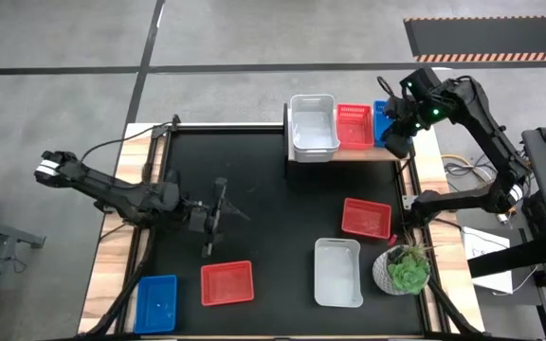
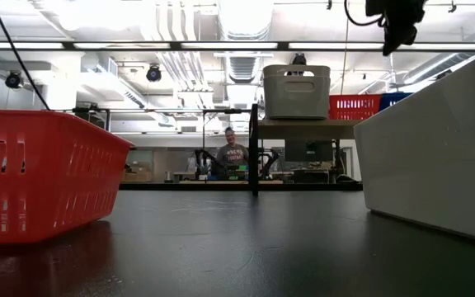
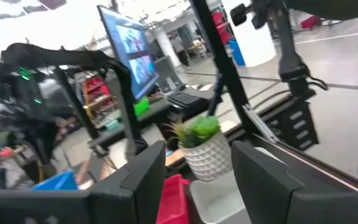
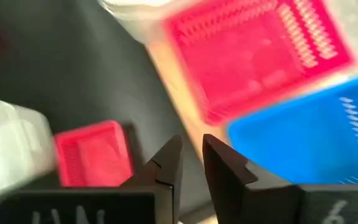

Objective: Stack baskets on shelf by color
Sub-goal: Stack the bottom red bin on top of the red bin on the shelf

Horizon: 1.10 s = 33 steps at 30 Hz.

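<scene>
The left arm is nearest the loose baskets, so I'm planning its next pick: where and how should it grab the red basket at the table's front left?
Probably the rim of a long wall of the red basket, from straight above. It lies open side up, clear of the blue basket, so one finger can drop inside, one outside. The left gripper hangs near it.

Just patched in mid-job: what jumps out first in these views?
The shelf at the table's far edge carries a white basket, a red basket and a blue basket side by side, with the right gripper above the blue one. More baskets lie scattered on the black tabletop, the left gripper among them.
</scene>
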{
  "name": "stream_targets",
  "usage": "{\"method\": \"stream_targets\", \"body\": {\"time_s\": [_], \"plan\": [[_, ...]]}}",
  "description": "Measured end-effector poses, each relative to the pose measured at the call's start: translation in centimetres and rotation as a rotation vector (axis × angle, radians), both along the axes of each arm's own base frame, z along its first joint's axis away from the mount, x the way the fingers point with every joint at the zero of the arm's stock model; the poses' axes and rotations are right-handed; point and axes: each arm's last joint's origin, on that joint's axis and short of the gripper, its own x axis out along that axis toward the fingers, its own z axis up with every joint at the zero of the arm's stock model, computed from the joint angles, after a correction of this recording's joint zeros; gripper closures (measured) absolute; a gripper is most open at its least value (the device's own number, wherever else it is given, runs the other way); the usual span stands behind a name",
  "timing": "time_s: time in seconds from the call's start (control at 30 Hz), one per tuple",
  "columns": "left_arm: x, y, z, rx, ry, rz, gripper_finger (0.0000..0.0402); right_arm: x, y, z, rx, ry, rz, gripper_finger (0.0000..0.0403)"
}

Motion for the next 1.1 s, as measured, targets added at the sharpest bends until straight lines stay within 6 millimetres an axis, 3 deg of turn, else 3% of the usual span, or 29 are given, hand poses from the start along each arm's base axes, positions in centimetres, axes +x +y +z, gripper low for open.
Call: {"method": "stream_targets", "body": {"time_s": [0.4, 0.6, 0.83, 0.93, 1.1], "plan": [[2.5, -1.1, -2.6, -0.120, 0.120, -0.020, 0.0233, 3.5, 5.4, 0.4, 0.016, -0.176, 0.173, 0.0393], [3.3, -1.3, -1.8, -0.077, -0.071, -0.018, 0.0233, 5.5, 7.0, 0.9, -0.156, -0.305, 0.193, 0.0394], [3.5, -1.4, -1.6, -0.068, -0.126, -0.013, 0.0233, 7.2, 8.6, 1.3, -0.248, -0.409, 0.269, 0.0394], [3.4, -1.9, -2.0, -0.098, -0.081, -0.036, 0.0233, 7.8, 8.7, 1.6, -0.334, -0.421, 0.256, 0.0394], [3.1, -3.1, -2.9, -0.165, 0.041, -0.087, 0.0233, 8.5, 10.6, 0.8, -0.298, -0.418, 0.347, 0.0394]]}}
